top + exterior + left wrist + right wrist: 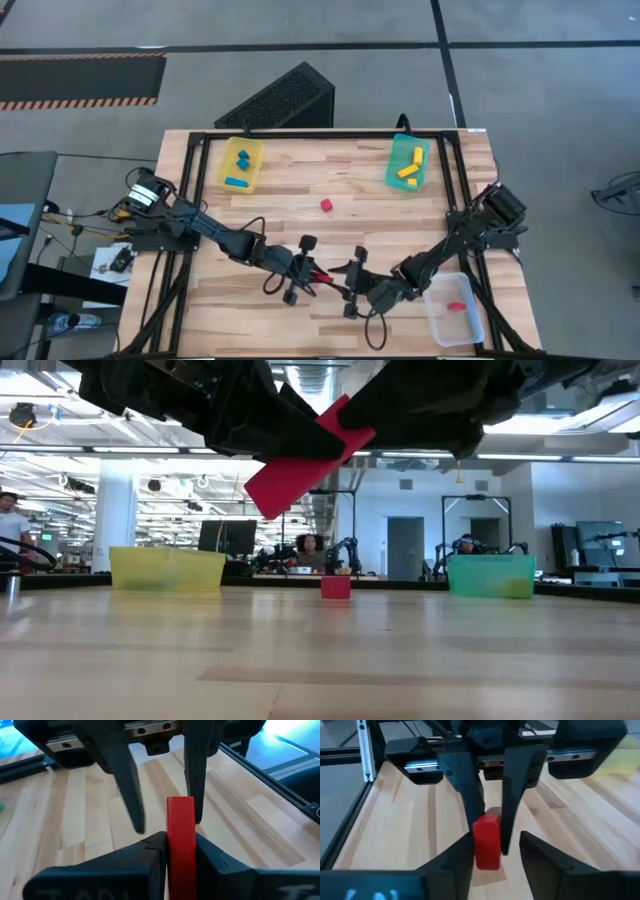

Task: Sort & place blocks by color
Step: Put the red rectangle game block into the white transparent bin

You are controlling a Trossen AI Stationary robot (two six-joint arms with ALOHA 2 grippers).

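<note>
Midway along the near side of the wooden table (pixel 330 170), the two dark arms meet nose to nose over a long red block (pixel 300 458), which hangs tilted above the boards. The left gripper (pixel 180 845) is clamped on one end of the bar, fingers pressed to both its sides. The right gripper (pixel 492 852) faces it with fingers spread apart around the other end; one finger lies against the block, the other stands clear. At the far left a yellow tray (pixel 241 164) holds blue blocks (pixel 240 168); at the far right a teal tray (pixel 408 164) holds yellow blocks (pixel 409 167). A clear tray (pixel 455 308) at the near right corner holds one red piece (pixel 458 306). A small red cube (pixel 326 204) sits alone on the bare wood between the two far trays.
</note>
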